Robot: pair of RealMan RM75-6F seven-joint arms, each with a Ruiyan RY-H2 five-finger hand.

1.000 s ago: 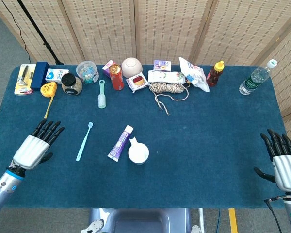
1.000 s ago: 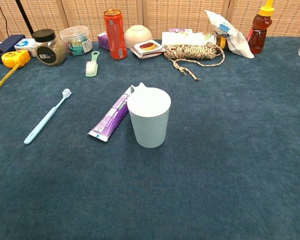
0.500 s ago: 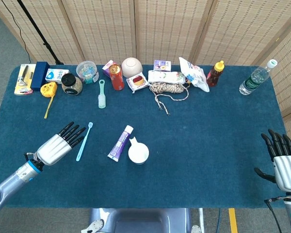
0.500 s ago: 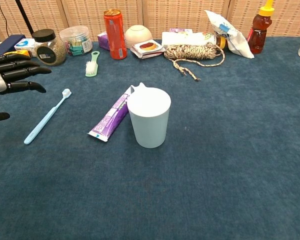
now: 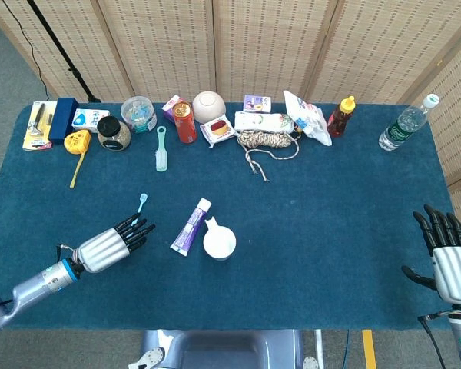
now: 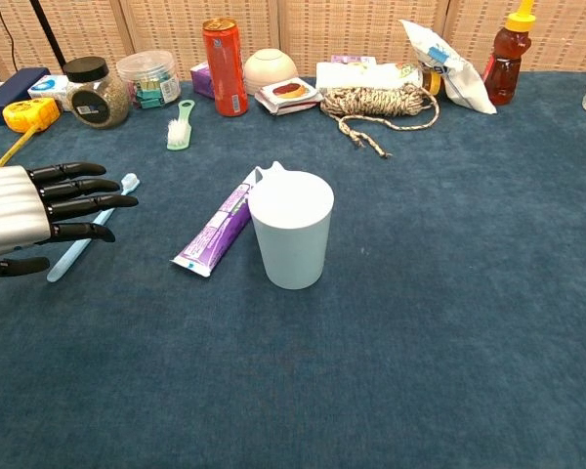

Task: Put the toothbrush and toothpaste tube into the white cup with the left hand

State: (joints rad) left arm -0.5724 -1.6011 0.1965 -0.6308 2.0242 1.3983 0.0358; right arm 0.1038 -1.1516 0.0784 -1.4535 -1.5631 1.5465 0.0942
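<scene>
A white cup (image 5: 219, 243) (image 6: 291, 240) stands upright near the table's middle. The purple and white toothpaste tube (image 5: 190, 227) (image 6: 218, 228) lies just left of it, with a small gap between them. A light blue toothbrush (image 5: 140, 203) (image 6: 96, 226) lies further left, mostly hidden under my left hand (image 5: 111, 245) (image 6: 37, 213). That hand hovers over the brush handle with its fingers stretched out and apart, holding nothing. My right hand (image 5: 448, 258) stays at the table's right front edge, fingers spread and empty.
Along the back edge stand a red can (image 5: 184, 121), a jar (image 5: 114, 133), a bowl (image 5: 208, 104), a rope coil (image 5: 266, 142), a snack bag (image 5: 307, 118), a sauce bottle (image 5: 339, 117) and a water bottle (image 5: 404, 125). A green brush (image 5: 161, 150) lies behind the toothbrush.
My left hand has moved right and toward the table's front, and now covers most of the toothbrush. The right hand, cup and tube have not moved.
</scene>
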